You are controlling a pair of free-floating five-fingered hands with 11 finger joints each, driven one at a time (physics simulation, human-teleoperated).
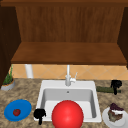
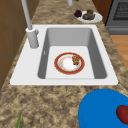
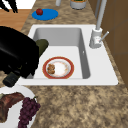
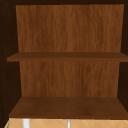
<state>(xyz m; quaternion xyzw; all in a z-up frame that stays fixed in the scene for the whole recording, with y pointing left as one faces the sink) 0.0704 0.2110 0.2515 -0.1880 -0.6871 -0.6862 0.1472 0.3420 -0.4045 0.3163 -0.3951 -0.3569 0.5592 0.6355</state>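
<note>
Dark green cylindrical bottle (image 1: 106,89) is held on its side above the speckled brown stone table (image 1: 25,91), at the right edge of the white sink (image 1: 45,85), under a brown wooden wall cabinet (image 1: 67,53). From the left: a blue round plate (image 1: 23,106) with a red tomato (image 1: 16,112), the left hand (image 1: 39,114) clenched on nothing at the sink's front left corner, and the right hand (image 1: 116,84) grasping the bottle.

Open wooden cabinet (image 4: 67,30) across the frame, two shelves (image 4: 67,57) inside; tiled wall (image 4: 45,123) and faucet top (image 4: 68,123) along the bottom edge.
</note>
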